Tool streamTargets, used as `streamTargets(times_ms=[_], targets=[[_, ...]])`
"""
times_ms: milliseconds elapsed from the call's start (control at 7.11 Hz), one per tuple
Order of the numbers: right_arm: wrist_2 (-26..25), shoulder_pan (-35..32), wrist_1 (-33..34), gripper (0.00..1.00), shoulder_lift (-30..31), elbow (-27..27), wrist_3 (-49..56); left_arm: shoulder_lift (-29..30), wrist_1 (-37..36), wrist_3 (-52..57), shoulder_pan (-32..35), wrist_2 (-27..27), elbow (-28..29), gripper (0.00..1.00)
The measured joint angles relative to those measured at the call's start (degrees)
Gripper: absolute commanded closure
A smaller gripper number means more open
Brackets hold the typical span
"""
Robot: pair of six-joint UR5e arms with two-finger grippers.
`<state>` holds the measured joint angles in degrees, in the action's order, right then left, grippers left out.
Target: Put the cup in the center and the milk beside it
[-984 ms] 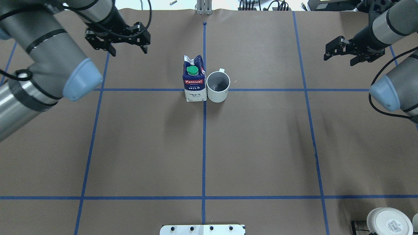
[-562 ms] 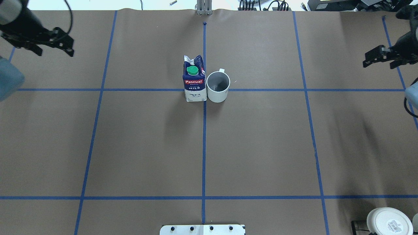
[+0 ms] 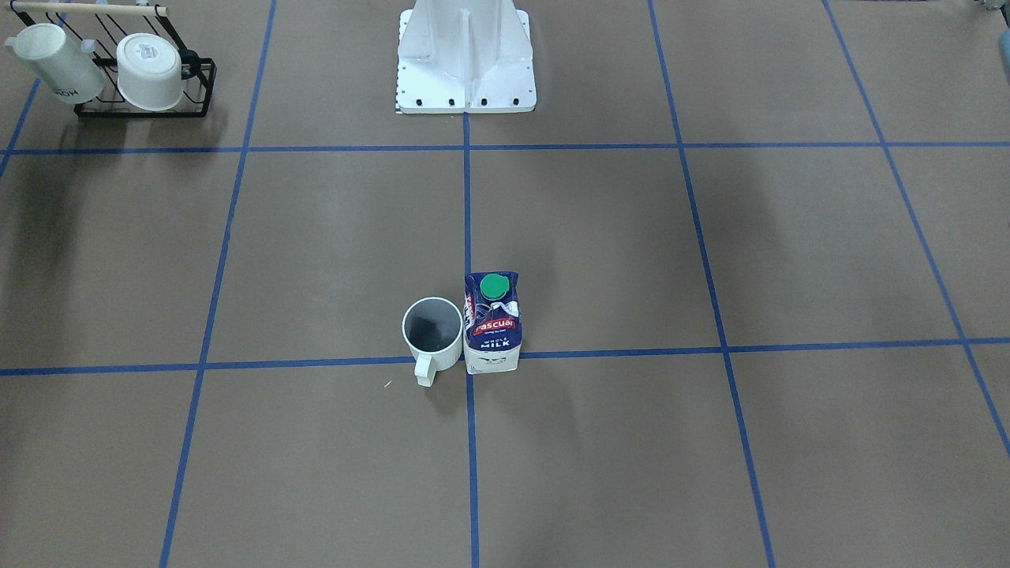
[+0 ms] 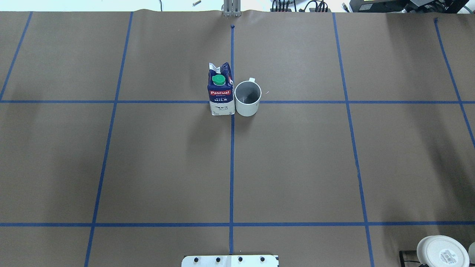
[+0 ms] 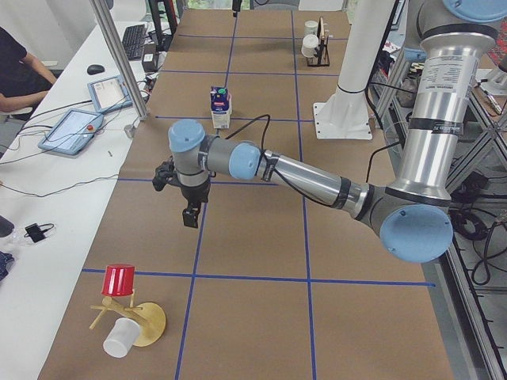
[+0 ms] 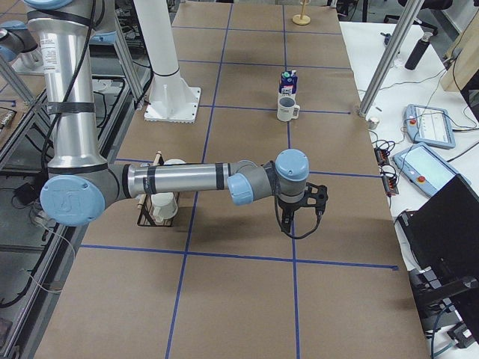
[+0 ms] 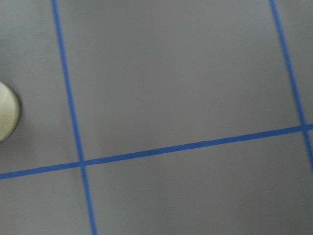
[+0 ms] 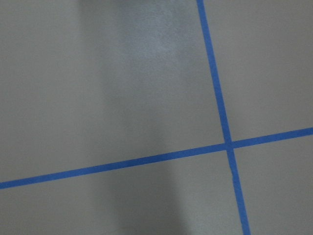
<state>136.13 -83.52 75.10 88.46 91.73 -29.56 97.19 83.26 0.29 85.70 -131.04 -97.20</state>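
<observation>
Central tape cross: the crossing of two blue tape lines on the brown paper table cover; every place below is given from it.
Cup: a small white mug with a dark grey inside, standing upright, mouth up, just on the robot's right of the cross, its base on the crosswise line.
Cup, handle: the loop handle points away from the robot, toward the operators' side.
Milk: a small "Pascual" carton, dark blue above and white below, standing just on the robot's left of the cross.
Milk, axis: long axis vertical, round green cap uppermost, and a printed face toward each fixed camera.
Cup and milk: side by side along the crosswise line, with no gap visible between them in either central view.
Left gripper: seen in the left side view only, fingers pointing down over the paper, well apart from the cross, toward the table's left end; the fingers are spread wide.
Right gripper: seen in the right side view and at the top edge of the left one, fingers pointing down, well apart from the cross, toward the table's right end; the fingers are spread wide.
Wrist views: blurred paper and tape lines.
Cup rack: black wire, holding two white cups, far from the cross, near the robot's right.
Robot base: white, on the lengthwise line.
</observation>
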Motion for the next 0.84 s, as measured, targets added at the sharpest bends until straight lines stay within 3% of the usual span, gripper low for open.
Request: streamTargets(times_ms=[562, 844], targets=[[-0.43, -2.75, 0.40, 0.00, 1.87, 0.08, 0.21, -3.30, 4.61, 1.84, 3.07, 0.49, 7.85, 0.02], [-0.23, -2.42, 6.22, 0.00, 1.77, 1.90, 1.56, -4.06, 5.26, 1.30, 3.14, 0.44, 8.99, 0.02]])
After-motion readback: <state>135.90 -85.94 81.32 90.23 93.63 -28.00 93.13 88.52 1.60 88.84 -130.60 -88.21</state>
